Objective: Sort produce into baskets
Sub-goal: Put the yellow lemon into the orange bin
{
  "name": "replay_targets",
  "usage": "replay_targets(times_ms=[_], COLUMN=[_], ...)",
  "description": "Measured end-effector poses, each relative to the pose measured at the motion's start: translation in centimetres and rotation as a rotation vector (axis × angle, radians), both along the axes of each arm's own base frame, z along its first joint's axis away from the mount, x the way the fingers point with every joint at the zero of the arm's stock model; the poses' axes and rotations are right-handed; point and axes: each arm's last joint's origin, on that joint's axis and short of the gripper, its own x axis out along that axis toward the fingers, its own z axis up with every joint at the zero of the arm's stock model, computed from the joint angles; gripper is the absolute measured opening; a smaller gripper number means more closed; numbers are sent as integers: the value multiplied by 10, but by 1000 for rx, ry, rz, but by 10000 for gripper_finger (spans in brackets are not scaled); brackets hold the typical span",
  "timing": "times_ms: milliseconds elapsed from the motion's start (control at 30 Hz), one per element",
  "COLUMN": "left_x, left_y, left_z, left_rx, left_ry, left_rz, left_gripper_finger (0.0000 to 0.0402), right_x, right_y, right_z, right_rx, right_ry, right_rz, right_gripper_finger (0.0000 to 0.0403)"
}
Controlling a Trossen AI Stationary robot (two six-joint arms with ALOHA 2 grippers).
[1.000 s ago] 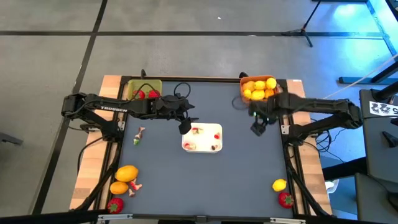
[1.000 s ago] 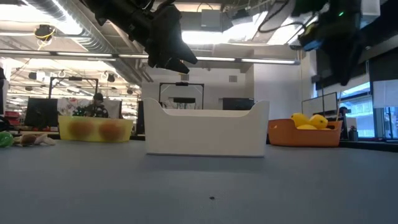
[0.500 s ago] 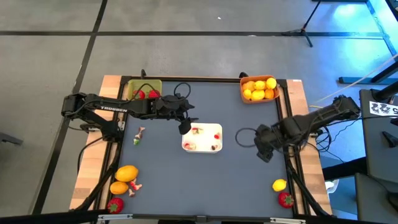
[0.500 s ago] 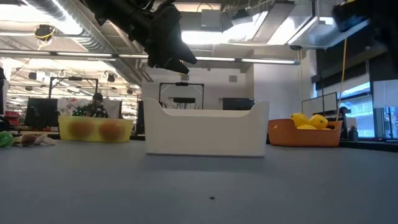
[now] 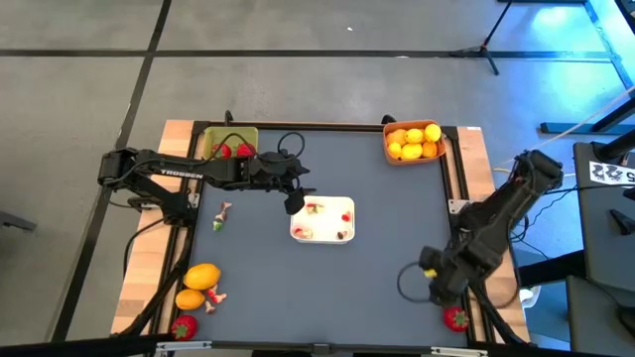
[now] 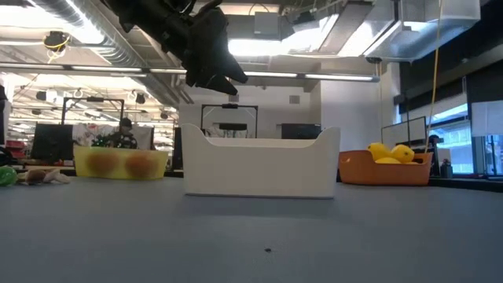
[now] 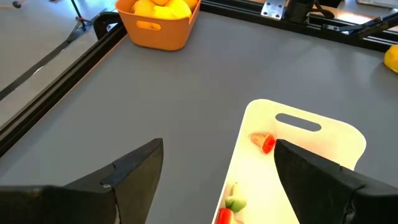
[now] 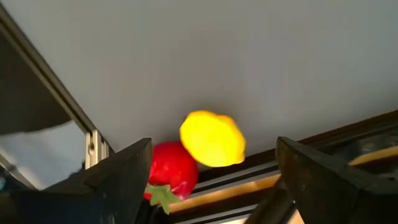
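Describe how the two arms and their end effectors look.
Both arms are dark, jointed links. The left arm carries white TROSSEN lettering, with black cable loops near its end effector. The right end effector has two broad, flat, dark fingers.

Matt grey table; glossy plastic baskets

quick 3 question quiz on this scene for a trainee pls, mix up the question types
1. True or false: the right hand hovers open above the small yellow toy lemon, with the red toy strawberry beside it.
2. Which square tub holds the yellow fruits? A) the orange plastic tub B) the yellow-green plastic tub C) the flat white tray
3. Fill in: the open left hand hangs over the edge of the white ____.

Key: 1 true; 2 A; 3 tray
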Motion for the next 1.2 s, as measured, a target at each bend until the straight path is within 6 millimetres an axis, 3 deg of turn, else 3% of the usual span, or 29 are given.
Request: replay_targets(times_ms=[367, 933, 1033, 1200], left_x=[0, 1, 1, 1], left_y=[0, 0, 0, 0], left_z=[0, 1, 1, 1], left_rx=[1, 2, 2, 1], left_ry=[0, -11, -11, -12], left_rz=[-1, -1, 0, 0], left_gripper_finger=[301, 301, 301, 301], right_x=[-6, 1, 2, 2], right_y=[39, 51, 53, 54], right_z=[-48, -90, -95, -97], right_rx=[-10, -85, -89, -89], right_ry=[152, 286, 317, 321], right_rz=[120, 208, 198, 187], right_gripper_finger=[340, 336, 312, 235])
